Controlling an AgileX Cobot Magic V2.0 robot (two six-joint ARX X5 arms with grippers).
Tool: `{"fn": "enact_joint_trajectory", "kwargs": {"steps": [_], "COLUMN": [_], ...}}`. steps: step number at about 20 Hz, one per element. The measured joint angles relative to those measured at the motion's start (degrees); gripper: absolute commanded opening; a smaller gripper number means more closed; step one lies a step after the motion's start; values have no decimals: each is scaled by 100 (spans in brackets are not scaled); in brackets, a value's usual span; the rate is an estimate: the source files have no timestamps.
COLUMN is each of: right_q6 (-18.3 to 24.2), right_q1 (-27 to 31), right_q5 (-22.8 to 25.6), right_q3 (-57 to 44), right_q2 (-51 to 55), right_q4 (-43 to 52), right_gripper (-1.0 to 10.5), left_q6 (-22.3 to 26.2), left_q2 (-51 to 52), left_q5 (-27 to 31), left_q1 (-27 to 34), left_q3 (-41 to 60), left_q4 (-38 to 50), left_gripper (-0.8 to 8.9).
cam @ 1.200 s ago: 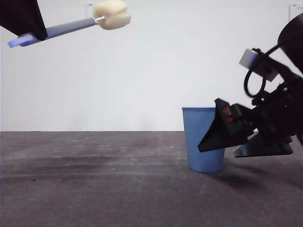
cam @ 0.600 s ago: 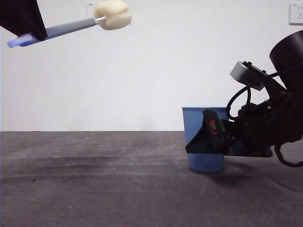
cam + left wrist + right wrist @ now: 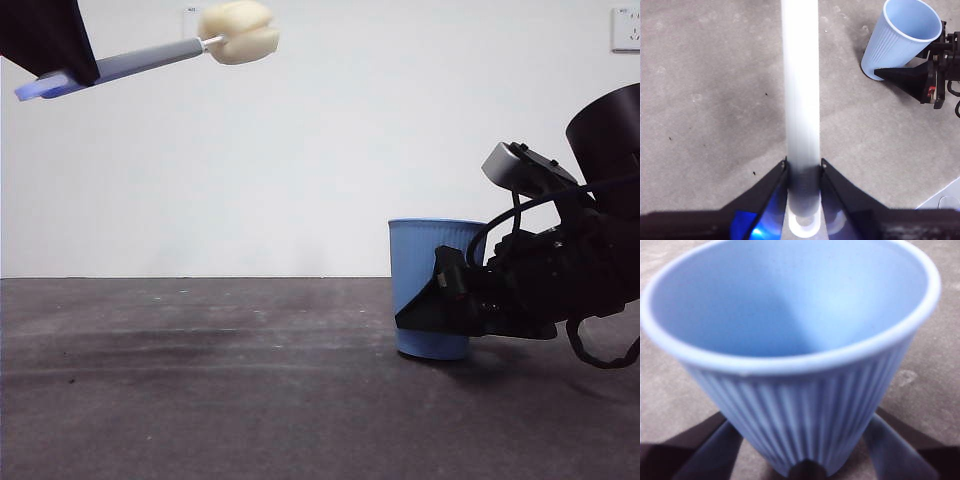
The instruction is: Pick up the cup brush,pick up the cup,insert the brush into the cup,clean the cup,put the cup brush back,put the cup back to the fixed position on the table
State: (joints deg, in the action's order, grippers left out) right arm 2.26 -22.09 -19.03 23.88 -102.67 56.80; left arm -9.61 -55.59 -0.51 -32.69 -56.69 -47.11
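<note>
Blue ribbed cup stands upright on the table, mouth up, long axis vertical, right of centre. Right gripper straddles its lower wall, jaws apart on either side, whether touching unclear. Left gripper, clamped on the cup brush, holds it high, well apart; handle near-horizontal, sponge head pointing toward the cup's side.

1. The cup stands on the table, between the two jaws of the right gripper, which reaches it from the side, low over the table.
2. The cup brush lies between the jaws of the left gripper, high above the table and well apart from the cup.
</note>
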Motion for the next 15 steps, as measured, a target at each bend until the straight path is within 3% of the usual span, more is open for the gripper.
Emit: {"fn": "enact_joint_trajectory", "kwargs": {"steps": [3, 8, 12, 15], "right_q6": [-17, -258, -302, 0], "right_q1": [0, -105, -210, -341], "right_q5": [-28, -44, 15, 483], "right_q3": [0, 0, 9, 332], "right_q2": [0, 184, 1471, 2765], "right_q4": [0, -184, -1690, -3797], "right_gripper": [-22, -13, -13, -13], "left_q6": [0, 136, 568, 1010], "left_q2": [0, 0, 0, 0], "left_q5": [0, 0, 4, 2], "left_q1": [0, -7, -7, -7], "left_q3": [0, 0, 0, 0], "left_q4": [0, -264, -540, -669], "left_gripper": [-8, -8, -8, -8]}}
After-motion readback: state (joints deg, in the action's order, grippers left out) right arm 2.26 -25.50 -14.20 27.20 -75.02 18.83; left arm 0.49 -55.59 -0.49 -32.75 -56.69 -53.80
